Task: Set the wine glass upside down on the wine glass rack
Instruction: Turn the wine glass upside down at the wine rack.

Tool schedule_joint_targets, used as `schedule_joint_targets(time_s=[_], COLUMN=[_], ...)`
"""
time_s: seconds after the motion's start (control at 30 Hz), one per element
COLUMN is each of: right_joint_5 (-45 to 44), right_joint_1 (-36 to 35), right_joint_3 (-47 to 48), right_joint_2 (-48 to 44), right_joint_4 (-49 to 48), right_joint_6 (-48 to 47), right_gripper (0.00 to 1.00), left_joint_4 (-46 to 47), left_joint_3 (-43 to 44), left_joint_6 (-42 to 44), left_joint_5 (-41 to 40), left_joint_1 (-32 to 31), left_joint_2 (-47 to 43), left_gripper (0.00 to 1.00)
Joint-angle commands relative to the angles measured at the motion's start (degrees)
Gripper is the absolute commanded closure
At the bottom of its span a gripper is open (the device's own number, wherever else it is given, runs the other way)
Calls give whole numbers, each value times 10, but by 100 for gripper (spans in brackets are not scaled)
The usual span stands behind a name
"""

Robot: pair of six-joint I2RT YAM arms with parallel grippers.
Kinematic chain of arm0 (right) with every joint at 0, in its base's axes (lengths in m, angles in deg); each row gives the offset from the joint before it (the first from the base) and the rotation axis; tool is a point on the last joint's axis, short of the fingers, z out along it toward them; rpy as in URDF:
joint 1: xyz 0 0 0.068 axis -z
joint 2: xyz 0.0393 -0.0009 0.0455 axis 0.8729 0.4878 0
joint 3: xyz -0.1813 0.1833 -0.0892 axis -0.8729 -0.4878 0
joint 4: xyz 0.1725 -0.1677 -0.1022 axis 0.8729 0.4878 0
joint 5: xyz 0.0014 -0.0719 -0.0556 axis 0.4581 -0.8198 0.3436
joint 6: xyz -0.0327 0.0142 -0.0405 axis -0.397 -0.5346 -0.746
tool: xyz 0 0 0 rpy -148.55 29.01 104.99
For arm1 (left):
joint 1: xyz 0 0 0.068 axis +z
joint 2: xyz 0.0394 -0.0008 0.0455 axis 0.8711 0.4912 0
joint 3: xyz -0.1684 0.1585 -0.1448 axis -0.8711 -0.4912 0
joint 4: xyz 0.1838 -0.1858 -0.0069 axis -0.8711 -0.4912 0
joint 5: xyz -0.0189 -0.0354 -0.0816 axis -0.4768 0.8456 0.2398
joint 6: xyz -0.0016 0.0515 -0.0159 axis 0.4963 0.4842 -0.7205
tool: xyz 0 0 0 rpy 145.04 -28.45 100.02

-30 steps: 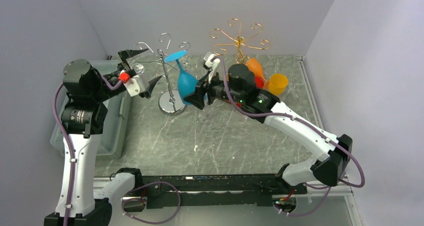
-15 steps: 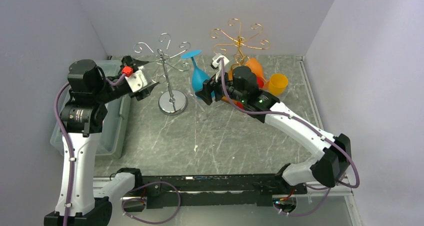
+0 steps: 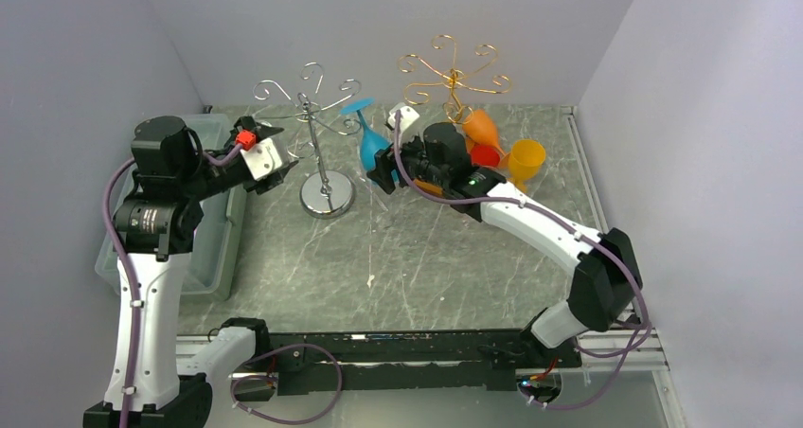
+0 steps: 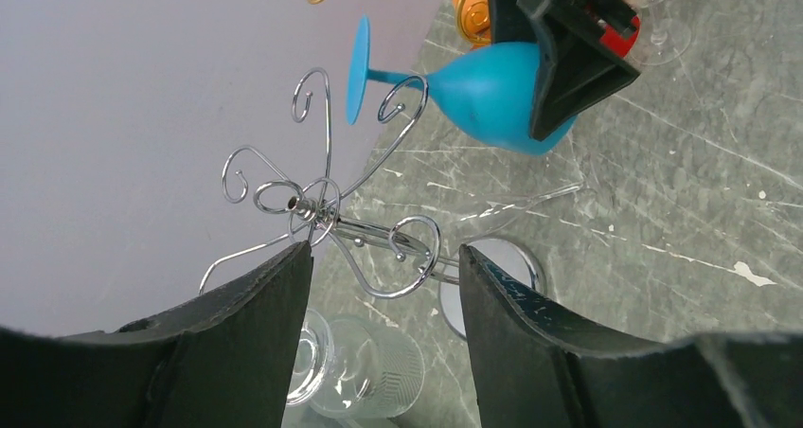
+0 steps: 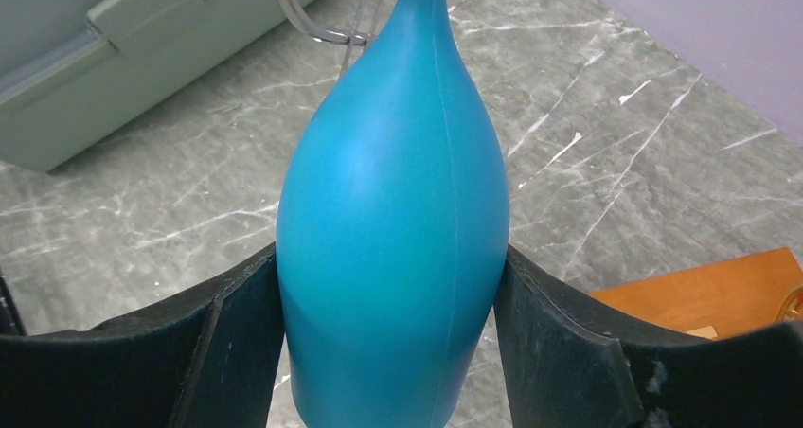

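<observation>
One glass (image 3: 370, 145), clamped in the right end effector (image 3: 385, 169), hovers by the rack (image 3: 319, 151). Left end effector (image 4: 383, 258) gapes empty. I'd say the stem (image 4: 393, 74) wants threading in next.

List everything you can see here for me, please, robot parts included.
blue wine glass: one, blue, upside down beside the silver rack, clamped by the right gripper
silver rack: one, silver, back left of the table
gold rack: one, gold, back centre
orange glasses: two, orange, by the gold rack's foot
red item: one, red, between the orange glasses, mostly hidden
clear glasses: at least two, transparent, below the left gripper
bin: one, grey-green, left edge
table: one, grey marble pattern
left gripper: one, black, open, facing the silver rack
right gripper: one, black, closed on the blue glass's bowl
</observation>
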Motion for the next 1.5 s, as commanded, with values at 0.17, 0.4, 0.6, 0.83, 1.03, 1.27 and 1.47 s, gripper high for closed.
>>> schedule_joint_targets(time_s=[0.17, 0.4, 0.6, 0.83, 1.03, 1.27, 1.47], right_joint_5=[42, 68, 74, 72, 68, 69, 70], right_joint_1=[3, -7, -19, -31, -32, -32, -32], right_joint_3=[39, 33, 26, 18, -29, -70, -98], right_joint_2=[46, 53, 63, 72, 44, 20, 5], right_joint_4=[-84, -115, -132, -143, -186, -225, -262], right_joint_6=[-15, -6, -2, -17, -14, -7, -10], right_gripper=[48, 48, 48, 48, 48, 48, 49], left_joint_4=[-13, -10, -11, -15, -9, -9, -10], left_joint_3=[4, -1, -3, -5, -12, -9, -7], left_joint_6=[24, 23, 27, 34, 35, 33, 34], left_joint_5=[-2, -10, -15, -30, -44, -54, -57], left_joint_1=[-1, -1, -1, -1, -2, -1, -1], left_joint_2=[-7, -4, -4, 0, 5, 12, 14], left_gripper=[37, 37, 37, 37, 38, 38, 38])
